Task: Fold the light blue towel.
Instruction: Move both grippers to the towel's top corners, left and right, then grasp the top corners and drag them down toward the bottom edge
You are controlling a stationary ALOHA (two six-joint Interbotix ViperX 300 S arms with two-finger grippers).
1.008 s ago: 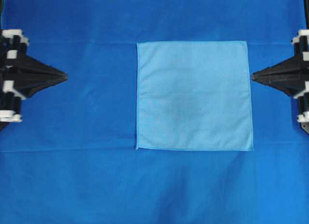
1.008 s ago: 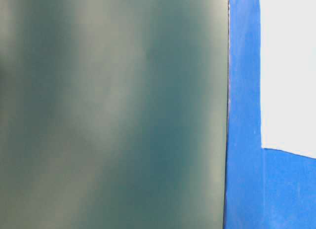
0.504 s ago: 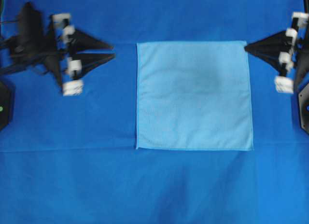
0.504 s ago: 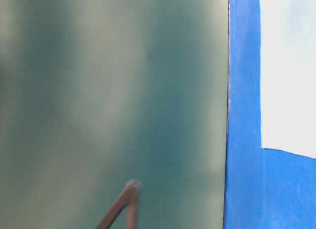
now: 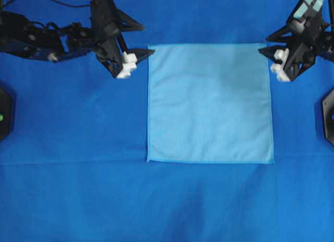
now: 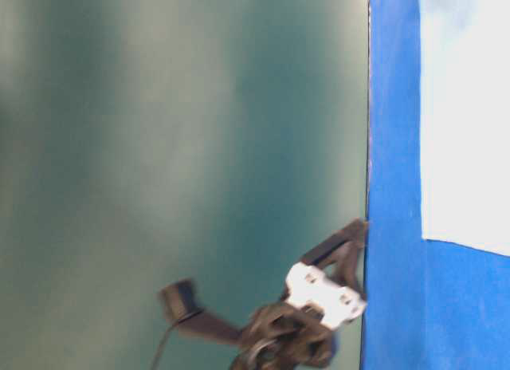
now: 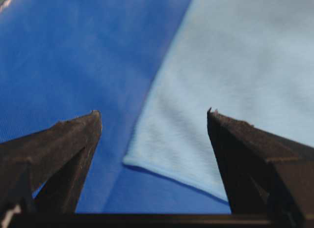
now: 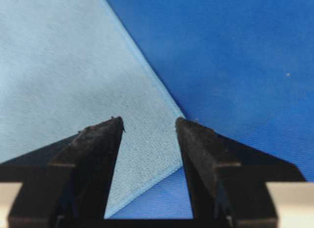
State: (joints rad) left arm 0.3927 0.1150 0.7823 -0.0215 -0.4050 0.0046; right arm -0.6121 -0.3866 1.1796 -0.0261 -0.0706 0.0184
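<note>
Light blue towel flat and square on royal-blue cloth covering tabletop, slightly right of centre in overhead view, no fold started, no wrinkles visible. Left gripper still moving just off towel's far-left corner, jaws spread wide, empty; wrist view shows that corner lying between the two tips, hem not yet touched. Right gripper at far-right corner, jaws parted, narrower gap than the left, nothing pinched; wrist view puts corner point right in the gap, below the tips. Symmetric placement at the two far corners likely meant for a simultaneous pinch, then dragging that edge toward the near edge for a half fold. Open jaws straddling corners make sense: thin cloth needs one tip each side of the hem. Height above cloth hard to judge from these views. Table-level view mostly blurred; only one gripper near the cloth edge visible there. Risk: thin microfibre slipping, or catching the royal-blue cloth too.
</note>
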